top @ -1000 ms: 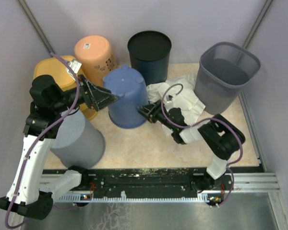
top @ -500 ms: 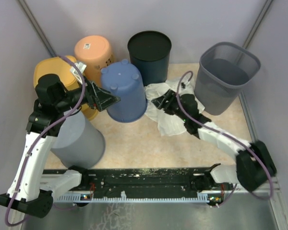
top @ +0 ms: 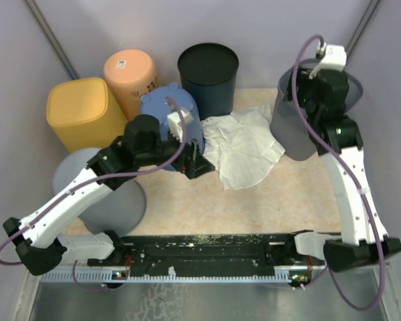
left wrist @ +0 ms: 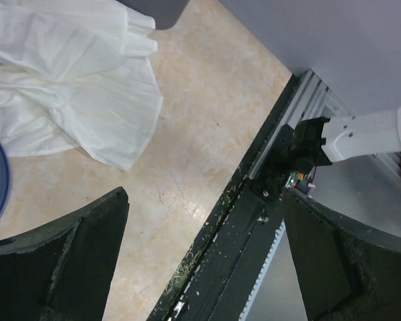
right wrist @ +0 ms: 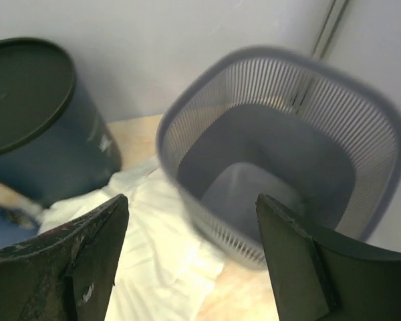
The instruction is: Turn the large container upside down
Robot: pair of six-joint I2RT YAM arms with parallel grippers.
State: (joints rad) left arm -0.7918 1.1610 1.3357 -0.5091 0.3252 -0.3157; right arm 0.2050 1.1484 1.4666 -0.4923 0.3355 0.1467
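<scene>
At the far right corner of the bench the mesh bin (top: 291, 134) stood upright. My right gripper (right wrist: 192, 200) hung above it, spread wide and empty, as was my left gripper (left wrist: 204, 194). I judged the bin light and stiff, best pinched at the rim.

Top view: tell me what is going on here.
Two arms work among several bins. The left gripper hangs at the near side of the blue bin, jaws open and empty. That bin stands bottom up beside the white cloth. The right gripper, also open and empty, hovers above the mesh bin, which stands upright, mouth up.
</scene>
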